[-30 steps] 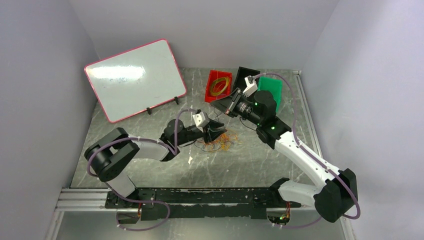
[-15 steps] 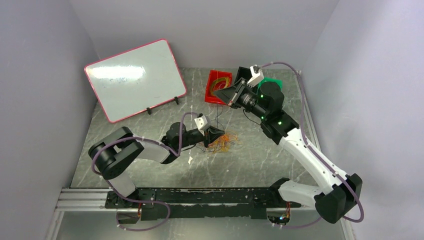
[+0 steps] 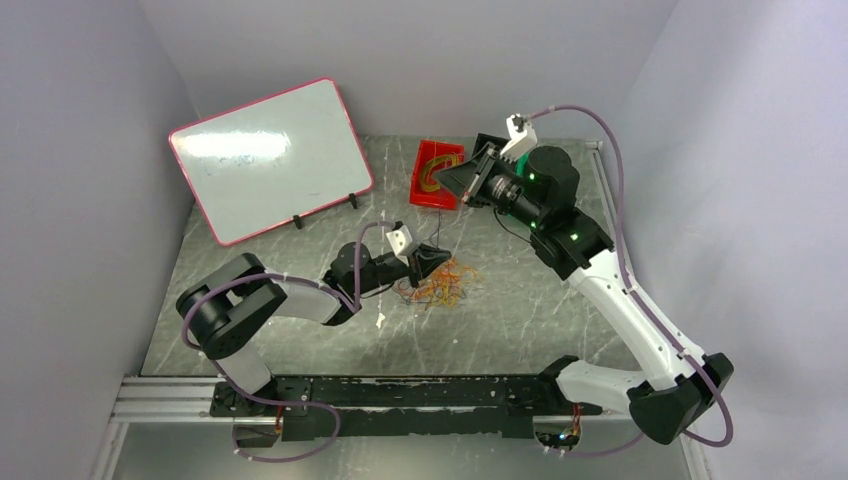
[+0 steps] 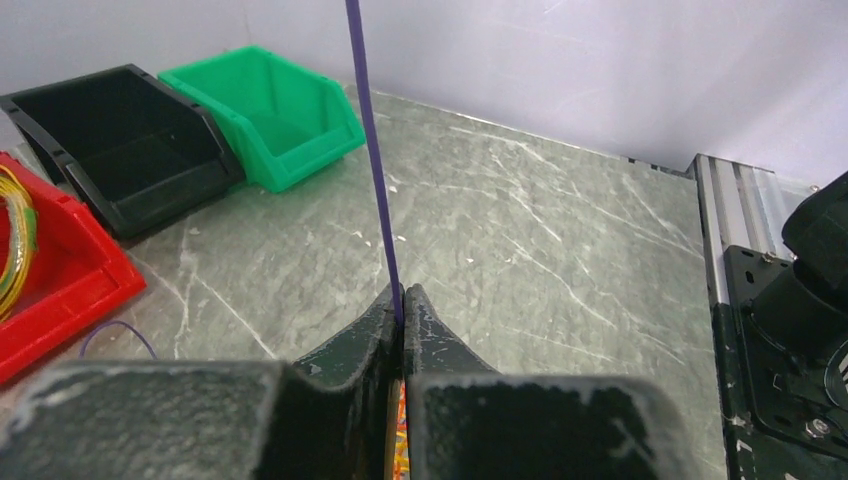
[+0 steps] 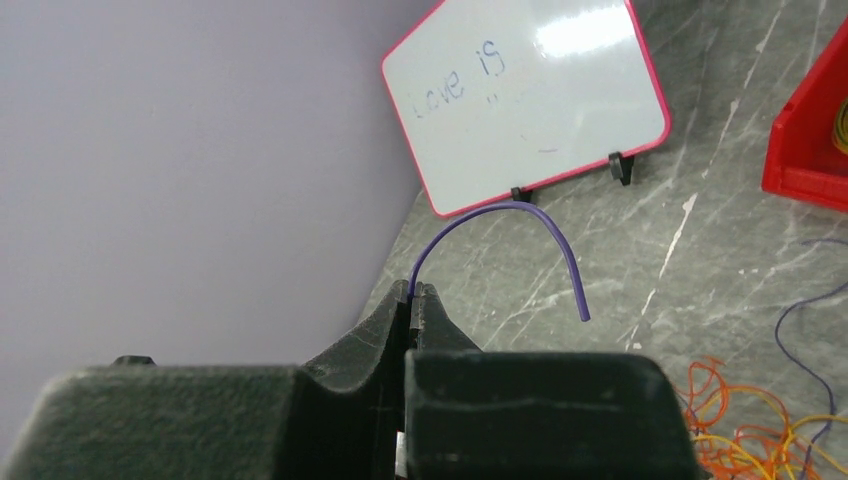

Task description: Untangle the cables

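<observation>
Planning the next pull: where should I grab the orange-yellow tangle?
Probably pinch an outer loop at the right fringe of the tangle, from above: loops there lie flat on the table, while the left end effector, shut on the purple cable, crowds its left.

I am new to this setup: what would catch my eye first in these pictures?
A thin purple wire runs taut from the shut left pincer; the right pincer, raised by the red bin, also clamps purple wire. Below lies an orange and yellow tangle of cables mid-table, and a pink-framed whiteboard stands at the far left.
</observation>
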You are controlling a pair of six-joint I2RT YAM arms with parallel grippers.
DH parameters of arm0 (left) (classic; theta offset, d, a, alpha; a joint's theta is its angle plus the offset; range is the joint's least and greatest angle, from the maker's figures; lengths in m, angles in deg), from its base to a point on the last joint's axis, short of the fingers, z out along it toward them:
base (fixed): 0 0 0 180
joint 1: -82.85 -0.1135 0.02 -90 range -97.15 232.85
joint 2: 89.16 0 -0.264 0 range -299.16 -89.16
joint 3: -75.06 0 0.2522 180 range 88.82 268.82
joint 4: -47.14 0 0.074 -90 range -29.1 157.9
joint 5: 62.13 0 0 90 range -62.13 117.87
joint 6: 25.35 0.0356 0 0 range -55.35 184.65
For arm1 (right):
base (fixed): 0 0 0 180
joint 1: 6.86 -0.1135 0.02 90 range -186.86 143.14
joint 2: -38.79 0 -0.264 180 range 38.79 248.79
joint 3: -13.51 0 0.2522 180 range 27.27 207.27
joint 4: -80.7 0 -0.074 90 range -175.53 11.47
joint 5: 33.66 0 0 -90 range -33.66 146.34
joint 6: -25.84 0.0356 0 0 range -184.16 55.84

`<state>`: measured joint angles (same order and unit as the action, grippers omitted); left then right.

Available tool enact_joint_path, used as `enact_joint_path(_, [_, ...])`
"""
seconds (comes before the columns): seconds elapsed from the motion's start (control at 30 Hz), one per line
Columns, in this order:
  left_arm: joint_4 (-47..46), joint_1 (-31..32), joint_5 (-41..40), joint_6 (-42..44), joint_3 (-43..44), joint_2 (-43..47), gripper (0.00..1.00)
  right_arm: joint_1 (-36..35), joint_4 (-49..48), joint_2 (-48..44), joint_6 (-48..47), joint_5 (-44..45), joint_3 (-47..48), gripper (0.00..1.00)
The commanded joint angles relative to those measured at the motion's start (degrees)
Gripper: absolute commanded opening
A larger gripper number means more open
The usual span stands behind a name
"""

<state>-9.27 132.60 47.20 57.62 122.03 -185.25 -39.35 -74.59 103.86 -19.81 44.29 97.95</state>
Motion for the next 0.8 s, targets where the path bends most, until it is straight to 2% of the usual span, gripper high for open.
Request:
enact_joint_path(0.0, [6.3, 0.63, -0.59, 1.44, -1.38, -1.4, 0.1, -0.21, -6.84, -0.58, -0.88, 1.42, 6.29, 0.0])
enact_joint_path(0.27, [8.43, 1.22, -2.21, 3.35, -1.26, -0.51, 0.21, -0.21, -7.02, 0.57, -0.8, 0.87, 8.69, 0.0])
enact_joint_path(0.53, [9.18, 1.4, -2.64, 3.66, -0.93, -1.61, 0.23, -0.2, -5.21, 0.43, -2.27, 2.16, 11.86, 0.0])
enact_joint_path(0.63, [9.05, 1.45, -3.89, 3.21, -1.27, -1.94, 0.33, -0.2, -3.71, 0.29, -3.97, 3.54, 14.45, 0.0])
enact_joint_path(0.77, [8.6, 1.53, -5.08, 3.24, -1.91, -1.99, 0.39, -0.2, -2.37, 0.05, -5.21, 4.91, 16.94, 0.0])
